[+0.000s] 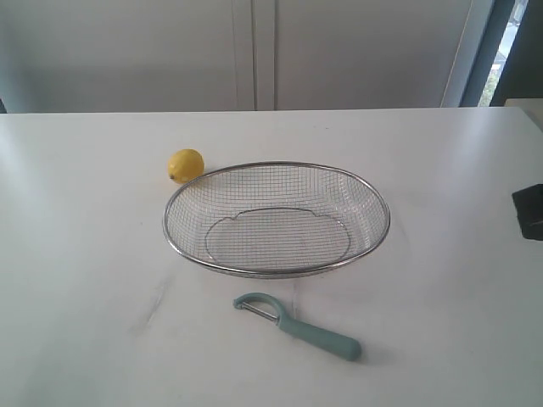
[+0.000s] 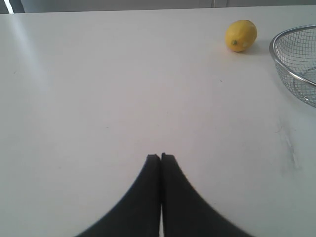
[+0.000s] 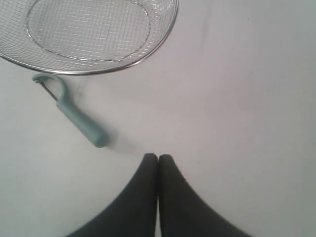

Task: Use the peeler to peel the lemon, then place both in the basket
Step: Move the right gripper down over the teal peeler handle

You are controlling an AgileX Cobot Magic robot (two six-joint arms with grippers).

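Note:
The yellow lemon (image 1: 185,165) lies on the white table just beyond the left rim of the wire mesh basket (image 1: 277,168), which holds nothing. The teal peeler (image 1: 297,326) lies in front of the basket, head toward the left, handle toward the right. In the left wrist view the lemon (image 2: 241,35) and a piece of the basket rim (image 2: 291,74) are far from my left gripper (image 2: 161,157), which is shut on nothing. My right gripper (image 3: 158,157) is shut and empty too, high over the table and well away from the peeler's handle end (image 3: 81,122) and the basket (image 3: 158,44).
A dark part of the right arm (image 1: 529,212) shows at the right edge of the exterior view. White cabinet doors (image 1: 254,51) stand behind the table's far edge. Faint scuff marks (image 1: 153,305) lie left of the peeler.

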